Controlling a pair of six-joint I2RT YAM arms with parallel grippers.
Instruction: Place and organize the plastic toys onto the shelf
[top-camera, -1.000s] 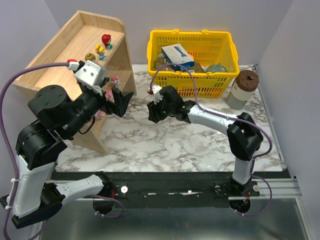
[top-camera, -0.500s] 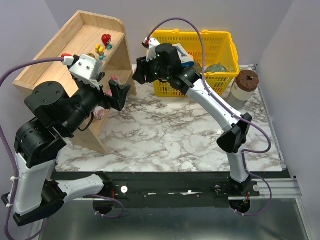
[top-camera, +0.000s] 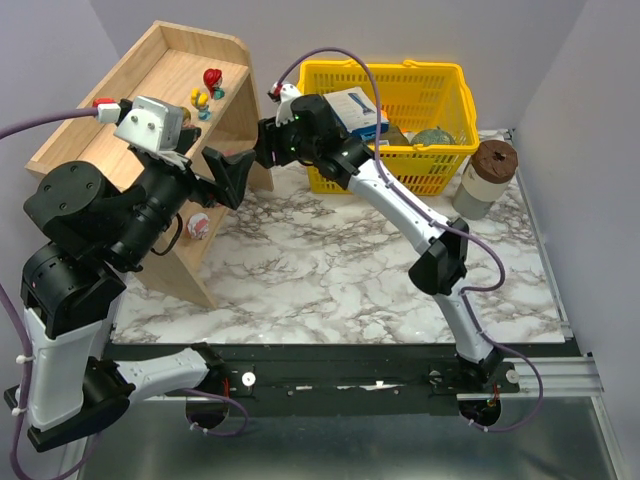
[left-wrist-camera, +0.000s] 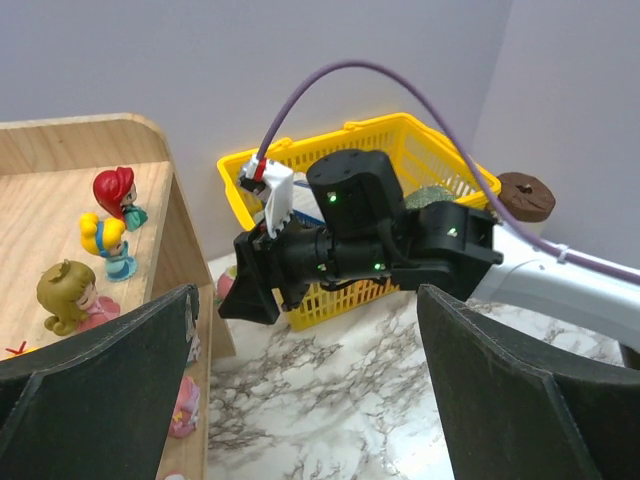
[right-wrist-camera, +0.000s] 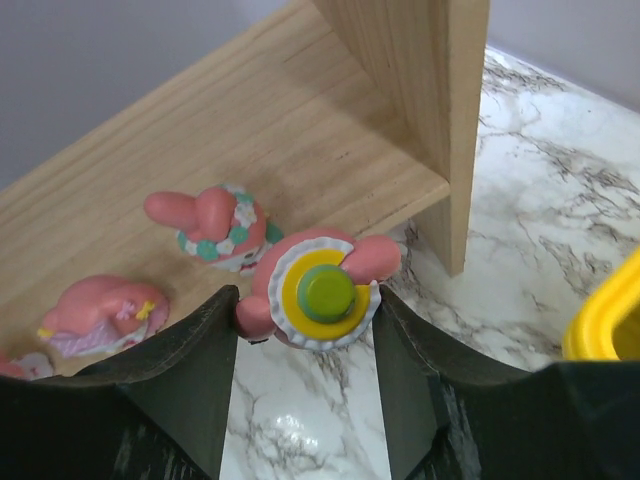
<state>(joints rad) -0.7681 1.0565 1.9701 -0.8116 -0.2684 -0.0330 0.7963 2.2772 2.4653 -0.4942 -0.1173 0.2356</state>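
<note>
Two claws in play. Nearest the bases, the left gripper (left-wrist-camera: 308, 350) hangs in front of the shelf (top-camera: 150, 90) with its jaws spread wide and nothing between them. A bit farther in, the right gripper (right-wrist-camera: 305, 297) is clamped on one of the plastic toys. This pink toy (right-wrist-camera: 322, 288) is pinched by its sides at the front edge of the lower tier, close to the right side panel, with the marble table (top-camera: 330, 270) below. Can't tell if it touches the board.

My guess on handling: hard molded plastic, nearly weightless, stiff and not fragile. It looks glossy and lumpy, so it could twist or pop out of a sloppy pinch. I'd grab across the widest part of the body, low near the round base, then set that base down flat so it doesn't tip.

Looks-wise, the held one shows its underside — a white frilly ring, a yellow disc and a green hub, with pink lobes poking out on both sides. Just past it on the lower tier sits a pink bunny (right-wrist-camera: 215, 225) with a green-and-white flower band. Left of that there's another pink figure (right-wrist-camera: 100, 305) with a yellow bow. Farther back on the upper tier, three little dolls stand in a loose line: olive-haired (left-wrist-camera: 68, 295), yellow-haired (left-wrist-camera: 108, 240), red-haired (left-wrist-camera: 117, 192). Off to the right is the yellow basket (top-camera: 385, 75).
</note>
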